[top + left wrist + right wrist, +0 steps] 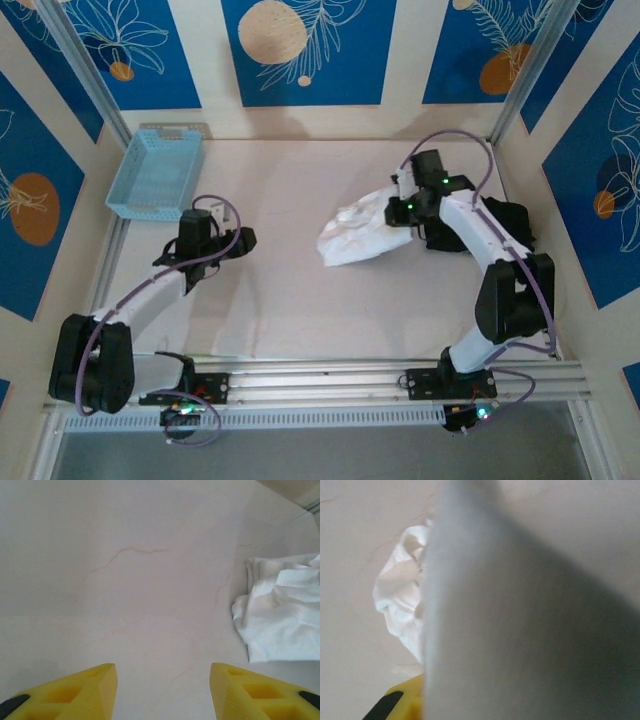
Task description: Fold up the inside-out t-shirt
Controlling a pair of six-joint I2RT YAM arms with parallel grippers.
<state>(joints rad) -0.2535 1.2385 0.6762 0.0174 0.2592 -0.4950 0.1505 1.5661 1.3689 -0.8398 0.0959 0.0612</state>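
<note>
Shirt (355,238) lies crumpled, well right of basket (155,172). It looks light, thin and floppy, so best taken by hem or shoulder edges. Right gripper (397,206) pinches its right end. Left gripper (162,690) gapes empty, nearer basket.

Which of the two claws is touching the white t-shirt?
The right claw, closed on the white t-shirt; the left claw hangs open over bare table, apart from it.

Pale beige desk (270,300), faintly veined top. Lying on it:
- light-blue slatted basket (157,172), far-left corner
- crumpled white inside-out t-shirt (352,238), right of centre
- black garment (515,220), right edge, near the shirt
</note>
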